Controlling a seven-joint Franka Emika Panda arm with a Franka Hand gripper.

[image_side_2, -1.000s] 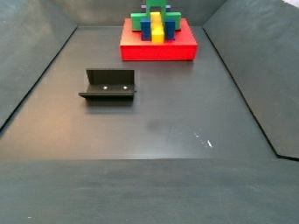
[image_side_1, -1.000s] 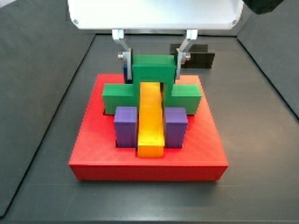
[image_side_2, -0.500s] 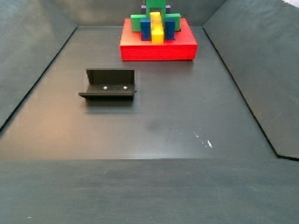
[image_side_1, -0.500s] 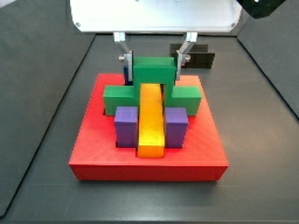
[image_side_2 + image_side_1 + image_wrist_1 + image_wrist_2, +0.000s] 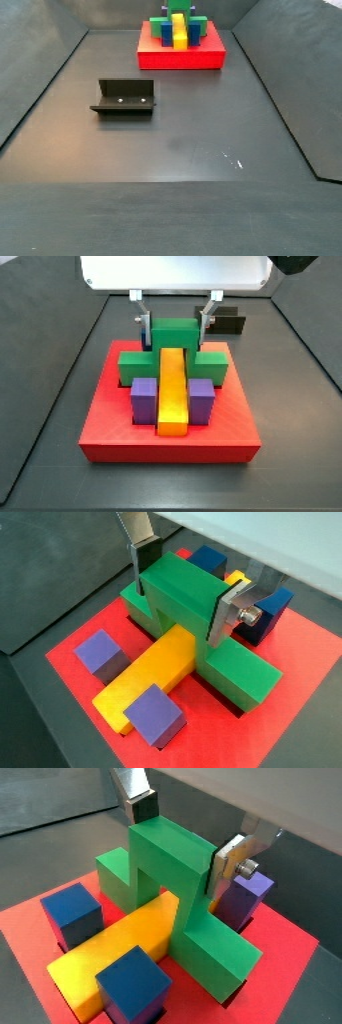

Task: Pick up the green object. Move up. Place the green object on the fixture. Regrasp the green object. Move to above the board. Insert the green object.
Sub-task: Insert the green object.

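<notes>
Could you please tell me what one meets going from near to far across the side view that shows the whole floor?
Fixture → red board → yellow bar → green object, which the pincer flanks at its raised top.

Wrist views close; board [image 5: 182, 48] shared.

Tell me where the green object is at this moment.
In a side view the green object sits on the red board, straddling the yellow bar behind the purple blocks, with the gripper fingers at its raised middle.
</notes>
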